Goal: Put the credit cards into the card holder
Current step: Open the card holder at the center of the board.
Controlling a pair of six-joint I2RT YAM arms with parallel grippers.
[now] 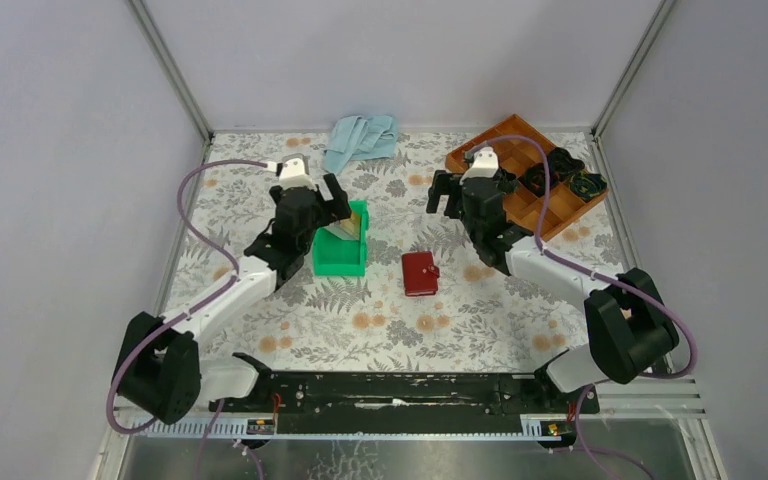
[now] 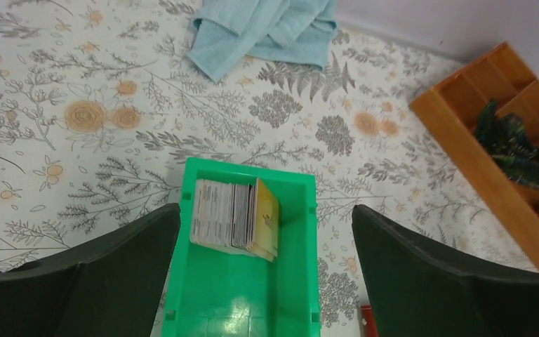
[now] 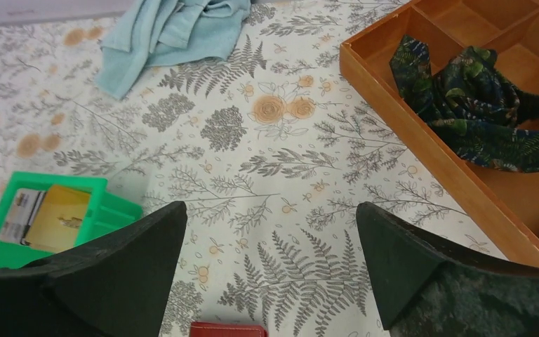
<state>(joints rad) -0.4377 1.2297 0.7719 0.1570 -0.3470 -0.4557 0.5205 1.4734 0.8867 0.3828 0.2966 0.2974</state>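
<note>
The credit cards (image 2: 234, 219) stand as a stack on edge in the far end of a green bin (image 2: 242, 302), a gold one at the right of the stack; they also show in the top view (image 1: 341, 229) and the right wrist view (image 3: 49, 217). The card holder (image 1: 420, 273), dark red and folded shut, lies on the table between the arms; its edge shows in the right wrist view (image 3: 227, 329). My left gripper (image 2: 267, 232) hangs open above the bin, empty. My right gripper (image 3: 270, 232) hangs open above the bare cloth just beyond the card holder, empty.
A light blue towel (image 1: 360, 138) lies crumpled at the back. An orange compartment tray (image 1: 525, 180) at the back right holds dark patterned cloths (image 3: 484, 112). The table carries a floral cloth (image 1: 380, 330). Grey walls close in the left, right and back.
</note>
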